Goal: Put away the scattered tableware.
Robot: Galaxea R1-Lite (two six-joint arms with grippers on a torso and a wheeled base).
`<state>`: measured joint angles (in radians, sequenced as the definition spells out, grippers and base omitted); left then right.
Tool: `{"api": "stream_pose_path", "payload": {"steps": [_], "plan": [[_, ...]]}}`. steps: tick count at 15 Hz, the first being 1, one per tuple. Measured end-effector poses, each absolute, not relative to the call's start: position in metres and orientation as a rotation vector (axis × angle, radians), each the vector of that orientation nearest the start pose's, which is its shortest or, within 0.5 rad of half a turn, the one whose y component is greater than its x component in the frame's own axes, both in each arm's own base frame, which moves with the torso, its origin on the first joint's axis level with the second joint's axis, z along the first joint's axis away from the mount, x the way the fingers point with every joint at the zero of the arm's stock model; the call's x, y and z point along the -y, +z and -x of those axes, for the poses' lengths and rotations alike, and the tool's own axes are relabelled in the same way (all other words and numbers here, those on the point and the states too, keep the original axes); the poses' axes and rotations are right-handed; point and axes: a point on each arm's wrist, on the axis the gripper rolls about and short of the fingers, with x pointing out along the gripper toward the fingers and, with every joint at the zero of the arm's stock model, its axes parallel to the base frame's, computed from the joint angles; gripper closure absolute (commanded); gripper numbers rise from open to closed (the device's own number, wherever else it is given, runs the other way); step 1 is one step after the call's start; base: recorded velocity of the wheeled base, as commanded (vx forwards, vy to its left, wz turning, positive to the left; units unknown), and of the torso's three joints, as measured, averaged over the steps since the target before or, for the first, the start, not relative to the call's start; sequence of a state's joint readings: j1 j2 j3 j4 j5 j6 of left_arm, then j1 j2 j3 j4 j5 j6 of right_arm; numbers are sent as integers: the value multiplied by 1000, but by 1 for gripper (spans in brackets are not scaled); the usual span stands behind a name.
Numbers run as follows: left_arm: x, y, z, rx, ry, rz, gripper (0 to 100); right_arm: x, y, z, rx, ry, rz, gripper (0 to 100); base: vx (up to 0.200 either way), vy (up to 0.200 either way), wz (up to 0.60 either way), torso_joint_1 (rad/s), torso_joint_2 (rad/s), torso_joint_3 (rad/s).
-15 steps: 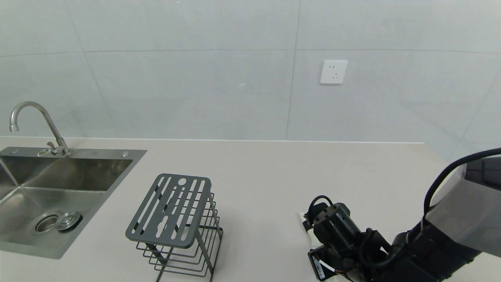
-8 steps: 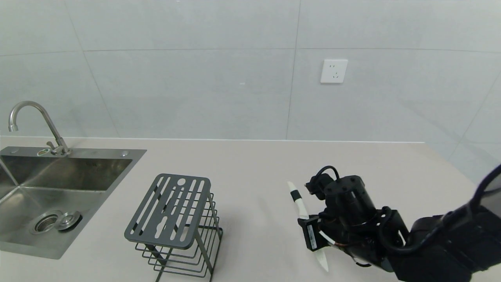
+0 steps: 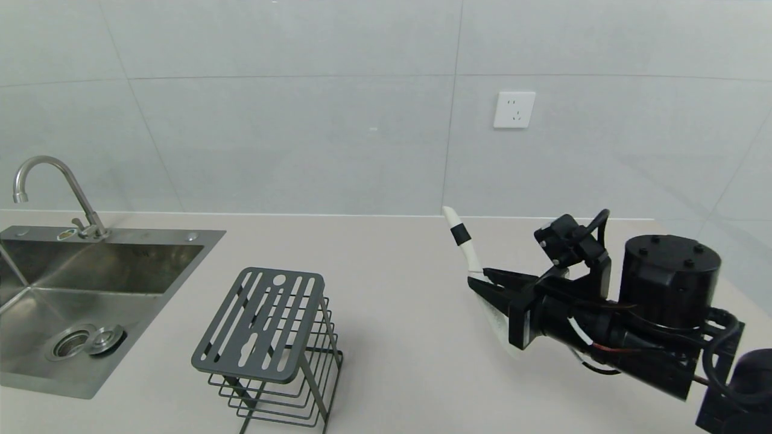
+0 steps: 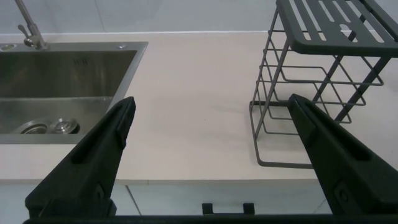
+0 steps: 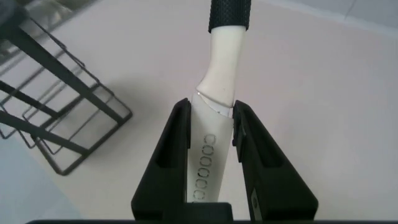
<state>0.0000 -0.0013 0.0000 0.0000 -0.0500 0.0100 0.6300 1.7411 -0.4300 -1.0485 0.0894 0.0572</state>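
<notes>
Right of centre, the right gripper has its jaws narrowed on the blade end of the white knife with a black-banded handle, clear above the pale desk. I'd swing it blade-down and square it over a slot in the dark grey slotted metal rack, lower centre, before lowering it slowly. The left gripper hangs with its jaws wide and empty.

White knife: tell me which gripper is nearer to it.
Right. The right gripper is shut on the white knife, holding it off the counter. The left gripper is open, off by the rack and sink.

Bright, even light (soft shadow beside the rack), edges bowing slightly.
</notes>
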Motion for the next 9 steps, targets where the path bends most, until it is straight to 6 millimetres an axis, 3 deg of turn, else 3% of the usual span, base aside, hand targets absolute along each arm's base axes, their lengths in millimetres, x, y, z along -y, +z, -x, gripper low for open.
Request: {"api": "stream_pose_path", "payload": {"steps": [5,9], "plan": [[1,75,23,1,-51,-8,0,-147,125,-204,-195,843,25,100,0,0,0,0,0,0],[1,75,23,2,-60,-11,0,-144,134,-192,-80,1044,128,100,0,0,0,0,0,0]]}}
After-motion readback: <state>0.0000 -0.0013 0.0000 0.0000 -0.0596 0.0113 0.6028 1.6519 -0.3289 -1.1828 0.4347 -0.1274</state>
